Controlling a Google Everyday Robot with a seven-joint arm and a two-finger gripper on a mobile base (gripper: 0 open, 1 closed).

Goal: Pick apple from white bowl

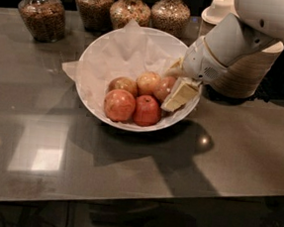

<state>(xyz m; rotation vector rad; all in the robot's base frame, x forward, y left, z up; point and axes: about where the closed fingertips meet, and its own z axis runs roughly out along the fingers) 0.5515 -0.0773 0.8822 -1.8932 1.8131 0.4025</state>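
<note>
The white bowl (94, 64), lined with crumpled white paper, stands on the dark table and holds several apples. The apple (119, 105), the largest, reddish-orange and glossy, lies at the bowl's front left. A deeper red apple (147, 111) sits right of it, and paler ones (147, 82) lie behind. My gripper (169, 90) reaches into the bowl's right side. Its cream fingers (181, 94) stand apart on either side of the rightmost apple (162, 87), to the right of the large apple and not touching it.
Several glass jars of grain (41, 14) stand along the back of the table. A stack of beige paper bowls (247, 70) stands right of the white bowl, behind my arm (227, 43). The table's front edge (134, 204) runs below.
</note>
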